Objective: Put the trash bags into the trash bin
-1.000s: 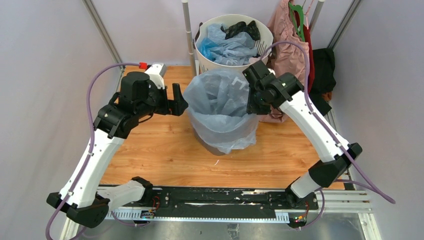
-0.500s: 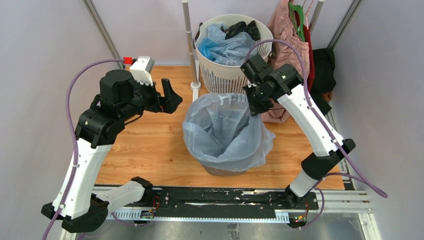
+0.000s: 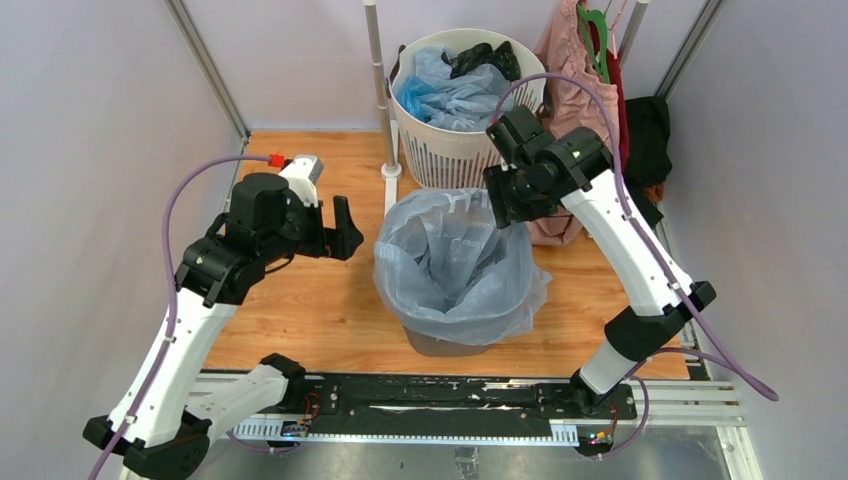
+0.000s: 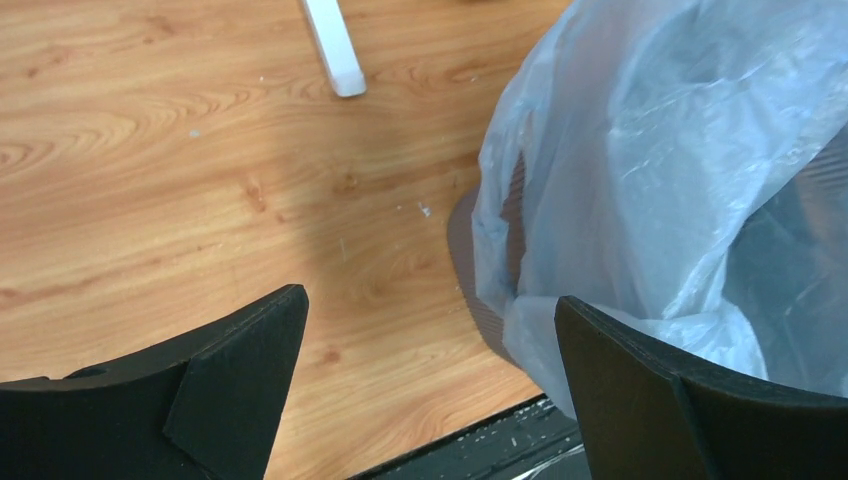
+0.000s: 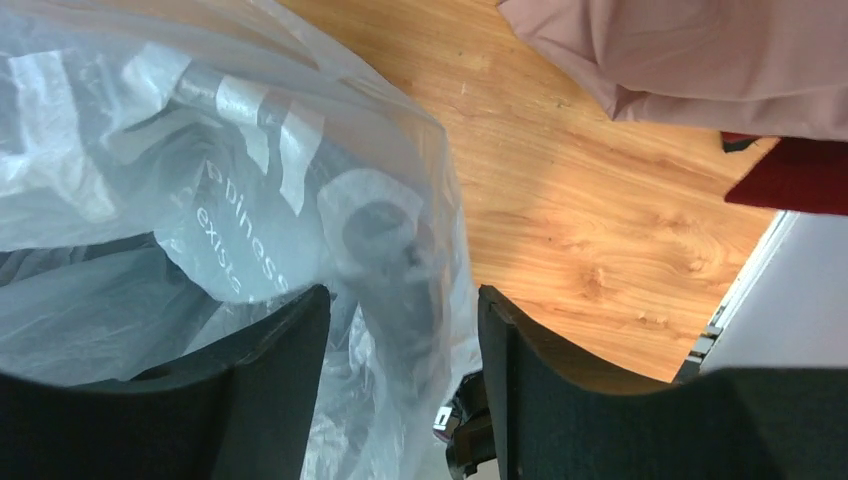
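Note:
A large pale blue see-through trash bag point(image 3: 450, 262) lines the dark grey mesh trash bin point(image 3: 440, 343), its mouth open and folded over the rim. My left gripper point(image 3: 345, 225) is open and empty, just left of the bin; in the left wrist view point(image 4: 430, 300) the bag point(image 4: 680, 150) and a strip of mesh bin wall point(image 4: 482, 275) lie to its right. My right gripper point(image 3: 500, 205) is at the bag's far right rim. In the right wrist view point(image 5: 402, 300) it is open, with lettered bag film point(image 5: 250, 220) hanging between the fingers.
A round white slotted basket point(image 3: 455, 150) behind the bin holds more blue bags point(image 3: 450, 95) and a black one. A white pole point(image 3: 380, 90) stands beside it. A pink garment point(image 3: 575, 100) and dark clothes point(image 3: 648, 140) hang at the back right. The floor is wood.
The bag, held high a second ago, has dropped and settled around the bin. My left gripper has pulled back from the bag and lowered. My right gripper stays at the far right rim.

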Motion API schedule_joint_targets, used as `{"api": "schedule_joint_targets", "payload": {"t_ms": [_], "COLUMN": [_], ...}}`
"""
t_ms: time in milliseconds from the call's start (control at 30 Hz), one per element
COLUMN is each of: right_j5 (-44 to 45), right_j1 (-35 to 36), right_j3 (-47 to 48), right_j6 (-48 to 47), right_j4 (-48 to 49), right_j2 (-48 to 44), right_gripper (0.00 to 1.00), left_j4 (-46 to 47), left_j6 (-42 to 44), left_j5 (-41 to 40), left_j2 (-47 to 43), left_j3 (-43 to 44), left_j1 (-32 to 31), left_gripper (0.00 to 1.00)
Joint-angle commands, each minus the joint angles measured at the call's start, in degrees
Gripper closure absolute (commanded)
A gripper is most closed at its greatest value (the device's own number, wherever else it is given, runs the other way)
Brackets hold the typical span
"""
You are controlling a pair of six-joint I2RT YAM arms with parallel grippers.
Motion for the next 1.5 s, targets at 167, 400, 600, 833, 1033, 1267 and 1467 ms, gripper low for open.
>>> {"api": "schedule_joint_targets", "payload": {"t_ms": [167,400,600,833,1033,1267,1467], "right_j5": [3.11,-15.02,-18.62,-12.25,-7.22,-3.54,-5.16], "right_j1": [-0.47,1.16,11.25,25.07,31.00,32.84,34.44], "right_j3": [10.62,11.85,13.27,21.10,21.54,21.35,18.44], "right_j6": [1.73,1.62,3.06,4.55,6.25,7.10,7.02], "right_j4": [-8.14,-4.81,-0.24,-1.11,2.19,2.84,3.52], "right_j2": [-2.94,-5.84,-3.96,3.66,7.13,10.45,11.08], "right_gripper": [0.38,0.38,0.38,0.38,0.37,0.42,0.51], "left_j4": [3.45,8.42,13.10,16.13,15.35,11.40,9.85], "left_j6": [-0.52,-3.05,-5.83,-7.86,-7.78,-6.56,-6.21], "left_j5": [-0.58,-0.35,1.62,5.51,4.79,3.40,3.12], "left_j2": [-2.40,-3.25,-3.48,-4.81,-6.42,-8.61,-9.69], "left_j3": [-5.33,-11.93,-16.89,-21.11,-22.78,-20.38,-19.81], "left_j1": [0.74,0.82,1.08,1.09,1.09,1.09,1.09], "left_gripper": [0.00,0.00,0.00,0.00,0.00,0.00,0.00]}}
